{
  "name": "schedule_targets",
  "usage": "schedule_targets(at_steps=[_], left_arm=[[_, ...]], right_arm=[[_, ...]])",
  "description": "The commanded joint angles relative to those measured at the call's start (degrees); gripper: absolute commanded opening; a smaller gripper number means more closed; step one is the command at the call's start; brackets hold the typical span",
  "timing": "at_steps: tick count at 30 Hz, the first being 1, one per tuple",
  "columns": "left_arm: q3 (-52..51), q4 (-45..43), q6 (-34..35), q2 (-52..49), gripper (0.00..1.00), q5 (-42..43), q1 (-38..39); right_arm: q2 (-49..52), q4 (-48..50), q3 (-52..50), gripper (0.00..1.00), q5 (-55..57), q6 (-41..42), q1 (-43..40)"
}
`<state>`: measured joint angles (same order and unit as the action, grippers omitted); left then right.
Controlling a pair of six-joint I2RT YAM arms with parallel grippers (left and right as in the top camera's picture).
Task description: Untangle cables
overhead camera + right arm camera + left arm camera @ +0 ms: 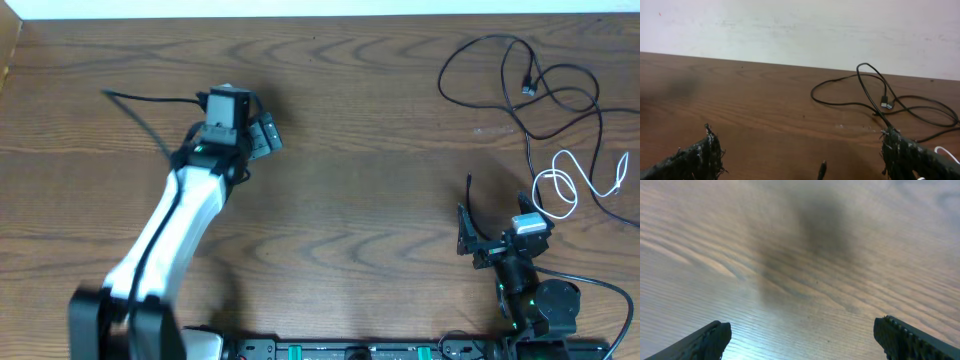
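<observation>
**Two open hands and a cable cluster before first contact**

A brown wood-grain surface fills the overhead view, and a pale wall stands behind it in the right wrist view. The black cables lie in loose overlapping loops at the upper right of the overhead frame, with small plug ends near the middle of the loops. The white cable is coiled just below them at the right edge, where a black strand appears to cross it. The left hand hovers over bare wood at the upper left, well apart from every cord, with its jaws spread wide and nothing between them. The right hand sits at the lower right near the white coil. It is likewise released and empty, and faces the black loops.

The cords are judged light, limp and thin. They should slide easily on the wood and will trail their whole length when one point is lifted. A pinch on a plug end, or on a single strand clear of any crossing, would likely give the firmest hold. A grip taken at a crossing risks dragging two cords together.
</observation>
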<state>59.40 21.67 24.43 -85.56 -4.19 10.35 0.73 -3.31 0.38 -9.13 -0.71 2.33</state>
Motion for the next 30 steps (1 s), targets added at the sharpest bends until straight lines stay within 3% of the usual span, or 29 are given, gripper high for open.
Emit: schedule_targets(at_steps=[1,8,17,20,30], left_arm=[[-5.73,0.33,-5.53,10.12,0.98,-3.41,-0.02],[-22.27,-3.89,-5.53,26.93,0.98,-4.35,-0.02],[-43.45,-33.97,-5.53,33.24,0.98,-4.72,-0.02],[-46.75,-40.22,-5.51,34.45,0.98,-4.92,-0.02],[-51.69,-40.94,-5.29,41.86,0.98,-4.90,-0.02]], right_arm=[[-0.35,-0.31,-0.07,0.99,0.61,-0.66,-0.02],[-0.35,-0.31,-0.07,0.99,0.59,-0.66,-0.02],[-0.35,-0.31,-0.07,0.99,0.59,-0.66,-0.02],[-0.35,-0.31,-0.07,0.99,0.61,-0.66,-0.02],[-0.35,-0.31,-0.07,0.99,0.61,-0.66,-0.02]])
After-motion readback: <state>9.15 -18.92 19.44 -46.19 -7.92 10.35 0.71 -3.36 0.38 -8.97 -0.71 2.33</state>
